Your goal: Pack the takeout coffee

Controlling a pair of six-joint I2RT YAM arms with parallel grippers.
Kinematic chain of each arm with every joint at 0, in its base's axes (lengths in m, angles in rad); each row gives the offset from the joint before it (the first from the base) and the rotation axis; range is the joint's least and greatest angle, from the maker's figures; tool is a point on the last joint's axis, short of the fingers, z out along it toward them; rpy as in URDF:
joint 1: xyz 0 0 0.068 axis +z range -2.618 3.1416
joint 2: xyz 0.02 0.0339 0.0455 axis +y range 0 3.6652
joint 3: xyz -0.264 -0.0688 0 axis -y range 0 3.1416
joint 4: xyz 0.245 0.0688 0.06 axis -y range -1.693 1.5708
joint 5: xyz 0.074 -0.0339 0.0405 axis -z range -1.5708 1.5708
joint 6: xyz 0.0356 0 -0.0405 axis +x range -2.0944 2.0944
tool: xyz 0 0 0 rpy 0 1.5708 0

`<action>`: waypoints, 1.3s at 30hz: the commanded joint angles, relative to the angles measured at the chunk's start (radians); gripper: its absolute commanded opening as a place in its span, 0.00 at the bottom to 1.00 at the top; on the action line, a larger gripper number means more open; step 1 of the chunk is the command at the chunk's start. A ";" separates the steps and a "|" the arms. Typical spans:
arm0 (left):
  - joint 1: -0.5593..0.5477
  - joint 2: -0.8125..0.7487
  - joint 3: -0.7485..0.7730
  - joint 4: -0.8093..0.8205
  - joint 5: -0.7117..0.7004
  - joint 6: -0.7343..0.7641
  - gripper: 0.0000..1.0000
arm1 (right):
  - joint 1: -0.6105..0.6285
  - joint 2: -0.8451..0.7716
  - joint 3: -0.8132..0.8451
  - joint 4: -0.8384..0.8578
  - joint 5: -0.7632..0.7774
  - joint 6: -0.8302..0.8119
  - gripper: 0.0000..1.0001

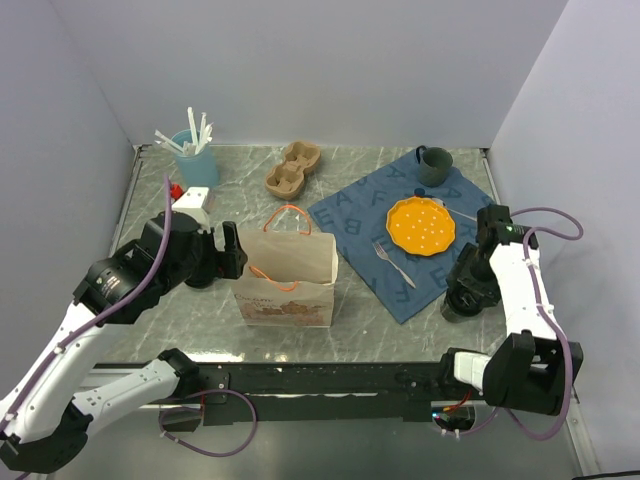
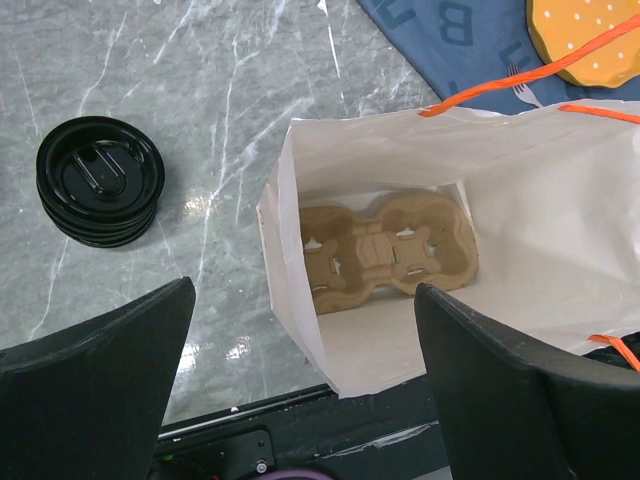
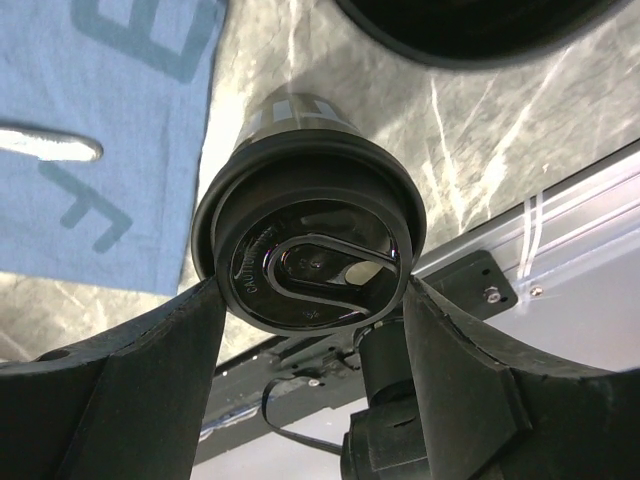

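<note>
Coffee (image 3: 310, 250) stands upright, well right of the bag (image 1: 285, 275), its axis vertical and its lid rim seemingly clamped by the nearer right gripper (image 3: 312, 300); left gripper (image 1: 235, 253) gapes empty at the bag's left.

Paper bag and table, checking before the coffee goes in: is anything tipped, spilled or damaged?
Nothing stands out. The paper bag stands upright and open, with a cardboard cup carrier lying at its bottom. The takeout coffee is upright with its lid on; no spill shows.
</note>
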 commanded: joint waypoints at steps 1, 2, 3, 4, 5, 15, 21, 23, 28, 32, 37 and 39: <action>-0.009 0.004 0.038 0.013 -0.006 0.006 0.98 | 0.016 -0.076 -0.016 -0.036 -0.026 -0.007 0.64; -0.009 0.004 0.039 0.016 -0.003 0.008 0.98 | 0.033 -0.083 -0.019 -0.049 -0.026 -0.002 0.64; -0.011 0.004 0.039 0.017 -0.003 0.008 0.98 | 0.044 -0.095 -0.019 -0.056 -0.026 0.003 0.64; -0.011 0.006 0.044 0.017 -0.001 0.008 0.98 | 0.056 -0.101 -0.019 -0.062 -0.020 0.007 0.64; -0.012 0.006 0.046 0.019 -0.001 0.008 0.98 | 0.089 -0.106 -0.013 -0.069 -0.019 0.025 0.64; -0.016 0.006 0.064 0.002 -0.013 -0.004 0.99 | 0.408 -0.133 0.036 -0.145 -0.040 0.182 0.63; -0.016 0.012 0.067 -0.050 -0.025 -0.038 0.99 | 0.646 -0.104 0.066 -0.112 -0.051 0.289 0.63; -0.016 0.025 0.093 -0.075 -0.038 -0.053 0.99 | 0.740 -0.081 0.082 -0.101 -0.045 0.325 0.63; -0.016 0.061 0.154 -0.148 -0.075 -0.096 0.97 | 0.918 0.015 0.119 -0.059 -0.005 0.351 0.63; -0.016 0.068 0.168 -0.180 -0.125 -0.122 0.98 | 1.022 0.086 0.136 -0.007 0.009 0.302 0.63; -0.016 0.091 0.188 -0.205 -0.131 -0.159 0.98 | 1.093 0.146 0.152 0.023 0.040 0.250 0.66; -0.016 0.094 0.196 -0.216 -0.127 -0.178 0.97 | 1.098 0.140 0.145 0.039 0.018 0.239 0.69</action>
